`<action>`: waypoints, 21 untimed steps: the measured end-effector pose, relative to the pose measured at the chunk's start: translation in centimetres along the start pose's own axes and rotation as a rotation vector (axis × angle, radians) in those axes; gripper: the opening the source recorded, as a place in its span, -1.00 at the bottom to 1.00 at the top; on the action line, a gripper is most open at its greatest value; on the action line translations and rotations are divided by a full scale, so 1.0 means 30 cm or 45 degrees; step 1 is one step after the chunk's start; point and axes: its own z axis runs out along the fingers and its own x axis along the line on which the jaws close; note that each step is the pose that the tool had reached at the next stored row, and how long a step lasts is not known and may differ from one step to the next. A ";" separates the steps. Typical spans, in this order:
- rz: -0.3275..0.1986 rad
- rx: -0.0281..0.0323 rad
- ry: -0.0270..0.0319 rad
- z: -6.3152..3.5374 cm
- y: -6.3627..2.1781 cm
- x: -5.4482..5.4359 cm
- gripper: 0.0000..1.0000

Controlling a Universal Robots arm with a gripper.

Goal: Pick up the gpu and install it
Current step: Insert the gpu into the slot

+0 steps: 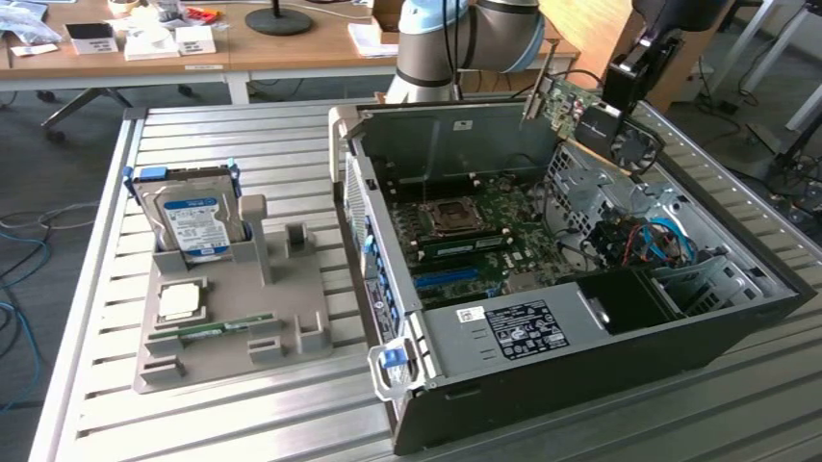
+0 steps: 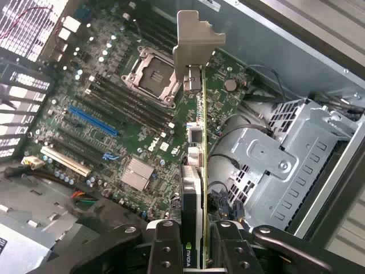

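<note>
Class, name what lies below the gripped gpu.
The metal drive cage: in the exterior view the gpu, clamped in the gripper, hangs over it with only open air between.

Silver arm point(image 1: 430, 43), pale-blue joint caps point(image 1: 529, 58); black gripper point(image 2: 197, 251), round screws point(image 2: 165, 249).

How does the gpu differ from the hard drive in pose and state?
The gpu hangs in the claw above the open computer case; the hard drive stands in the grey holder on the table. The gpu shows a green board and black fan; the hard drive is silver with a blue-white label. Neither sits installed in the case.
</note>
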 end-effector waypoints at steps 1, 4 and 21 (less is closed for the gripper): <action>-0.007 -0.0002 0.0001 0.000 0.000 0.000 -0.47; -0.036 -0.0008 0.0007 0.000 0.000 0.000 -0.47; -0.228 -0.0041 0.0048 0.001 0.000 0.000 -0.47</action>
